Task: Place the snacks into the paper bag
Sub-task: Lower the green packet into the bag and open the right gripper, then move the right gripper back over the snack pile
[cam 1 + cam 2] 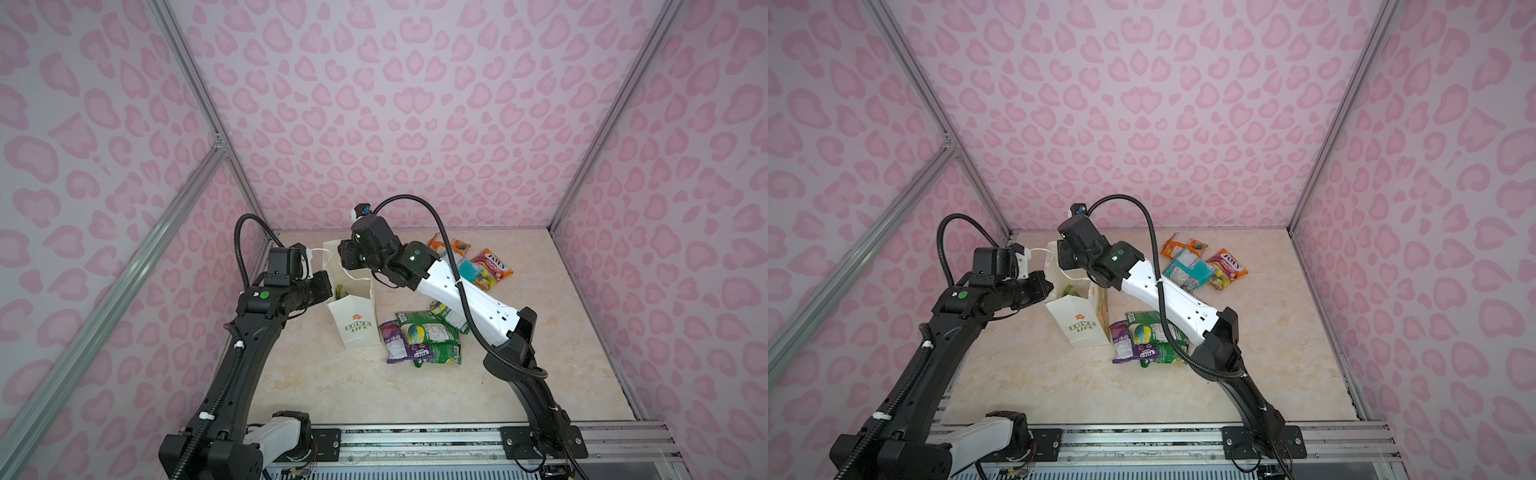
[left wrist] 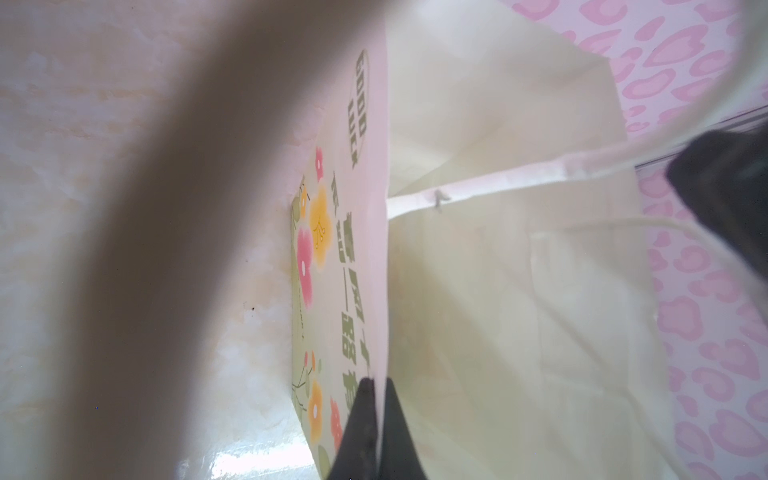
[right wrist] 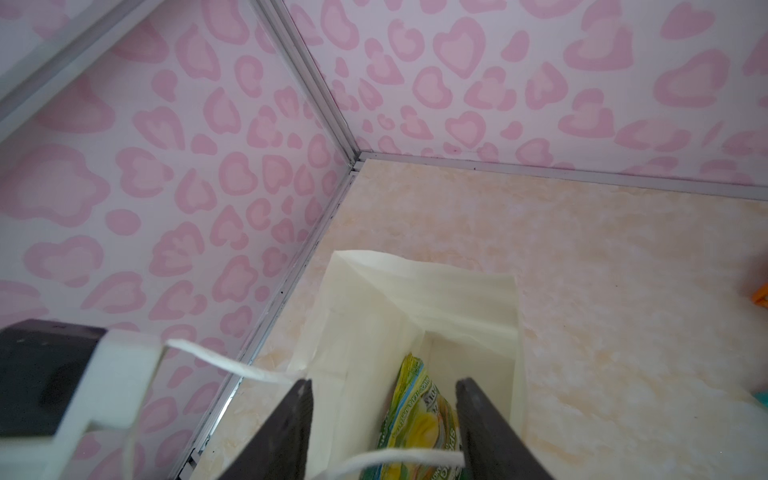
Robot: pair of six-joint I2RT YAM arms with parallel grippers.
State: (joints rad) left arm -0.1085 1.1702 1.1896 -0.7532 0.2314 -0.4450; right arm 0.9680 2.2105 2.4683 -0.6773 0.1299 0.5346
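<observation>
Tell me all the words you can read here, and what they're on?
"LOVE LIFE": front of the paper bag.
"GOOD LUCK": the bag's side panel.
"FOX'S": the pink-red packet.
Too small or blurred to read: print on the purple packet, the green packets, the packet inside the bag, and the other side-panel lettering.

Robot test cell, lab-type setup. Boxed enclosure: aluminium frame posts (image 1: 195, 91) hold wall panels (image 1: 415, 104) skinned in pink heart print, with a marble-look worktop (image 1: 374, 395) as the base. The left arm (image 1: 232, 374) and right arm (image 1: 465, 299) are bolted to a slotted metal rail (image 1: 415, 440) along the front edge. Cable conduit (image 1: 235, 245) is exposed.
</observation>
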